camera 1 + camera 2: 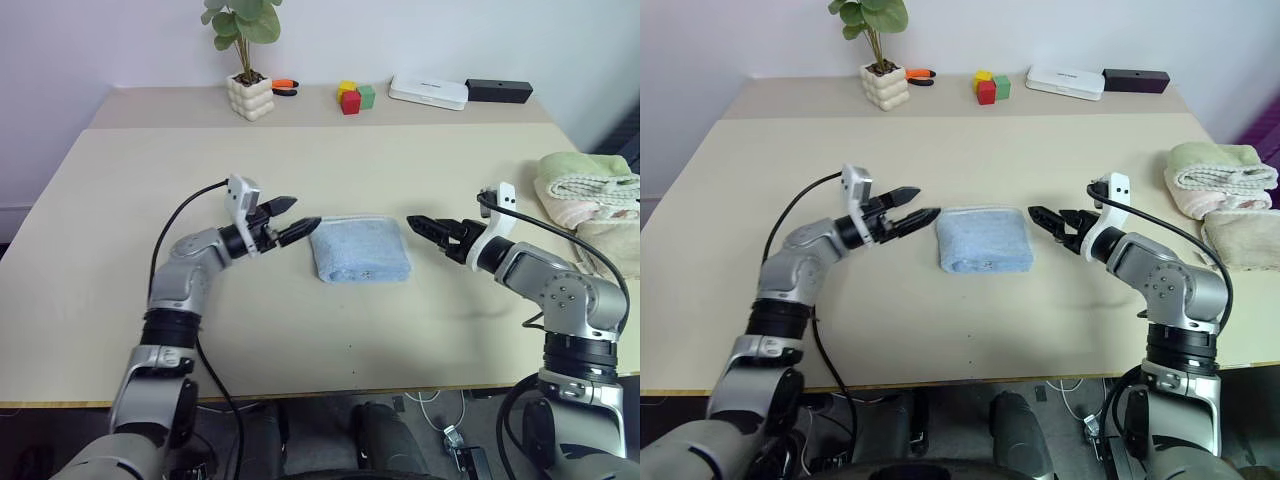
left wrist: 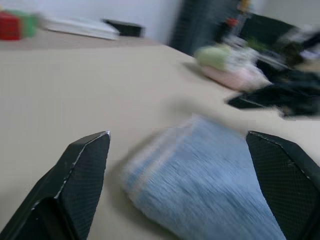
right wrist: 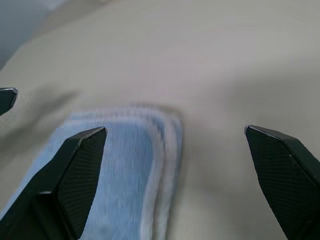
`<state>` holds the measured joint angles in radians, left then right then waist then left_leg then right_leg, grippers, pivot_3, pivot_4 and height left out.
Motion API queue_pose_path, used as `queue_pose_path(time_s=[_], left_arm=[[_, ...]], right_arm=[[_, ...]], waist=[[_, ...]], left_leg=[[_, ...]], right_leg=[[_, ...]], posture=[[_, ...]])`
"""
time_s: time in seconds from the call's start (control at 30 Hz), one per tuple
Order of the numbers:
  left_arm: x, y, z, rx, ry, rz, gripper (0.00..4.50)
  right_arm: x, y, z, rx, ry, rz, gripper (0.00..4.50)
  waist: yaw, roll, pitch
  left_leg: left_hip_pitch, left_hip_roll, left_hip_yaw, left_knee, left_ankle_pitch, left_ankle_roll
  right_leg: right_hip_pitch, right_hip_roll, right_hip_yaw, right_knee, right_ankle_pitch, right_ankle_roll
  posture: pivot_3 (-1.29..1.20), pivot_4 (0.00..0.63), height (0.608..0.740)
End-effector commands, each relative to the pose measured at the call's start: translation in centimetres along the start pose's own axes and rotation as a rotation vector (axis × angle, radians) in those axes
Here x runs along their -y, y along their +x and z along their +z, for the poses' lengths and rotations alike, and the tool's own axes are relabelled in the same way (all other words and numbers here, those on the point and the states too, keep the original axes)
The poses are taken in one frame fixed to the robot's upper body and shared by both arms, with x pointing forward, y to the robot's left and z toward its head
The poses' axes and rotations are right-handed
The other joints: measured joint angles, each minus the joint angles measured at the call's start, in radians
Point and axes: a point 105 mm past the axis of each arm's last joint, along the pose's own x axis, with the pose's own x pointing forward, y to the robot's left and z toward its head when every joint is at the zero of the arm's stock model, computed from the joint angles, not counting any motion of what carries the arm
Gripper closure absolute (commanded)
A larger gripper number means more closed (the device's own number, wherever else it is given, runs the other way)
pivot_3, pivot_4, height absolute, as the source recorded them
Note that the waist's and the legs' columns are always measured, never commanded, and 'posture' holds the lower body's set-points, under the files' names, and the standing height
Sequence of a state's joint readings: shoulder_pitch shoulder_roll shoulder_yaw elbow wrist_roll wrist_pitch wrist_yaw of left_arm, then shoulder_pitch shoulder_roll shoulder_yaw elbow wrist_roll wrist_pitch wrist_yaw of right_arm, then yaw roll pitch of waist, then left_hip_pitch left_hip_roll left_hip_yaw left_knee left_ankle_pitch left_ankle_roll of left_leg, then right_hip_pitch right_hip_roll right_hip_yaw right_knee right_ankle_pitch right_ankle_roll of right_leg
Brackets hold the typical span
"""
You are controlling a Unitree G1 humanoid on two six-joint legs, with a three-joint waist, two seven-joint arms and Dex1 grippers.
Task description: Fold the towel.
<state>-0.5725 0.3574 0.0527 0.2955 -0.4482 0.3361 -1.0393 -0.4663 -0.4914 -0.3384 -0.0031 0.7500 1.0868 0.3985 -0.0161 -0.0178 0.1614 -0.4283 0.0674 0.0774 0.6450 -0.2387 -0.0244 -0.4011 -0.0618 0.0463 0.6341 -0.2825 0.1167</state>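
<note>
towel [image 1: 360, 249] folded into a compact pad, frame centre, on table [image 1: 120, 300] | left gripper [image 1: 296, 218], right gripper [image 1: 425, 227] flank it, fingers apart, empty | step: fold looks complete | next: pull left arm clear, close right gripper on pad

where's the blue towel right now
In the left eye view the towel lies folded mid-table, between the open left pincer and open right pincer, touching neither.
</note>
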Motion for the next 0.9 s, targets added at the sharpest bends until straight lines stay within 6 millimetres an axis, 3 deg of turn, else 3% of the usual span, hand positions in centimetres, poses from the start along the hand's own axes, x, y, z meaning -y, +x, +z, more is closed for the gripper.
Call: queue_pose_path(time_s=[0.03, 0.13, 0.3, 0.67, 0.77, 0.9], left_arm=[[1.7, -2.2, 2.9, 0.073, 0.098, -0.157, 0.05], [2.1, -3.8, 3.5, 0.066, 0.073, -0.2, 0.05], [2.4, -6.1, 3.4, 0.038, 0.112, -0.198, 0.05], [2.9, -5.2, 4.0, 0.092, 0.105, -0.171, 0.05], [2.9, -5.1, 4.0, 0.099, 0.105, -0.167, 0.05], [2.8, -5.0, 4.1, 0.105, 0.1, -0.159, 0.0]], right_arm=[[-0.6, -0.4, -0.3, -0.05, 0.081, 0.056, 0.0], [-1.2, -0.5, -0.7, -0.098, 0.098, 0.09, 0.0], [-0.5, -0.1, -2.4, -0.167, 0.123, 0.05, 0.0], [-3.6, 1.4, -5.3, -0.249, 0.187, 0.175, 0.0], [-4.5, 1.6, -5.4, -0.247, 0.198, 0.208, 0.0], [-4.6, 1.9, -5.4, -0.244, 0.204, 0.212, 1.9]], waist=[[0.001, 0.0, 0.0], [0.003, 0.0, 0.0], [0.003, 0.0, 0.0], [-0.005, 0.0, 0.0], [-0.005, 0.0, 0.0], [-0.001, 0.0, 0.0]], left_leg=[[0.0, 0.0, 0.0, 0.0, 0.0, 0.0], [-0.001, 0.0, 0.0, 0.0, 0.0, 0.0], [-0.001, 0.0, 0.0, 0.001, 0.0, 0.0], [-0.001, 0.001, 0.0, 0.0, 0.0, 0.0], [-0.001, 0.001, 0.0, 0.0, 0.0, 0.0], [-0.001, 0.001, 0.0, 0.0, 0.0, 0.0]], right_leg=[[0.0, 0.0, 0.0, 0.0, 0.0, 0.0], [0.0, 0.0, 0.0, 0.0, 0.0, 0.0], [0.0, -0.001, 0.0, 0.0, 0.0, 0.0], [0.0, 0.001, 0.0, 0.0, 0.0, 0.0], [-0.001, 0.002, 0.0, 0.0, 0.0, 0.0], [-0.001, 0.001, 0.0, 0.001, 0.0, 0.0]], posture=[[0.0, 0.15, 0.735], [0.0, 0.15, 0.735], [0.0, 0.15, 0.735], [0.0, 0.15, 0.735], [0.0, 0.15, 0.735], [0.0, 0.15, 0.735]])
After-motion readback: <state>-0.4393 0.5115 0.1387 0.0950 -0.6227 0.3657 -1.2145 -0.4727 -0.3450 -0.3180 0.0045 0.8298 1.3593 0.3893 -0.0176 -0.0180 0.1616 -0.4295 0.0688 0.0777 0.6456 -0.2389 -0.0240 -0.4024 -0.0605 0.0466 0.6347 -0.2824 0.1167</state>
